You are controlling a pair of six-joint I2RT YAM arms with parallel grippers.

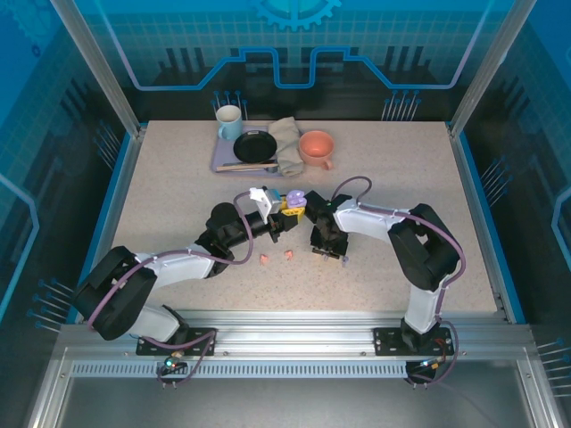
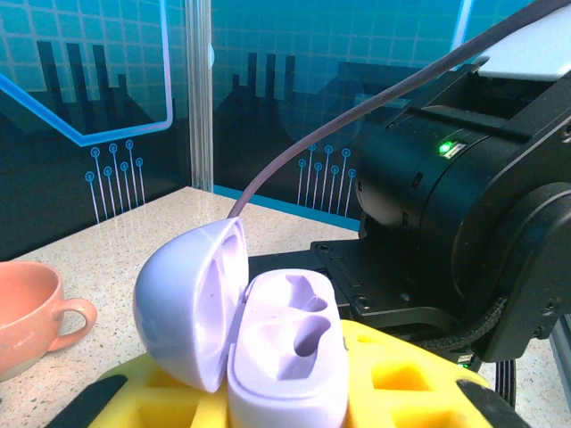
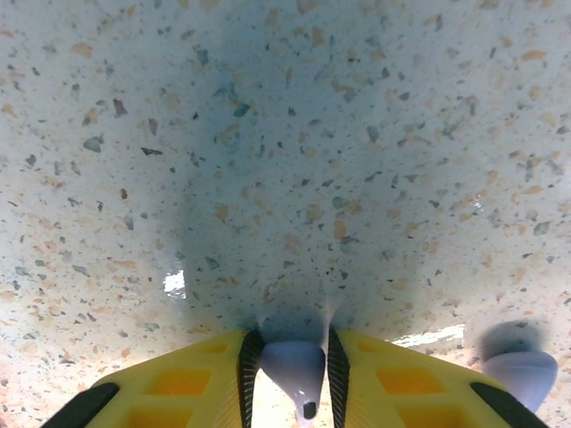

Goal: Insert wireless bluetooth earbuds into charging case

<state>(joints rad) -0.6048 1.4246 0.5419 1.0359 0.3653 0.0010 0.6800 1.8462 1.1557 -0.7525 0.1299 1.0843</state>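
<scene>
Speckled tabletop (image 1: 178, 178) inside a blue-walled enclosure. The left gripper (image 1: 287, 210) is clamped on the open lilac charging case (image 2: 285, 357), whose lid (image 2: 192, 303) is tipped back with the two moulded sockets showing. The right gripper (image 3: 292, 346) has a lilac earbud (image 3: 294, 379) between its open yellow fingers (image 3: 401, 383), low over the tabletop and just right of the case. A second lilac earbud (image 3: 522, 374) rests on the surface just beside that gripper. A coral earbud (image 1: 265, 259) and a second coral earbud (image 1: 289, 255) lie apart from both grippers, toward the arm bases.
</scene>
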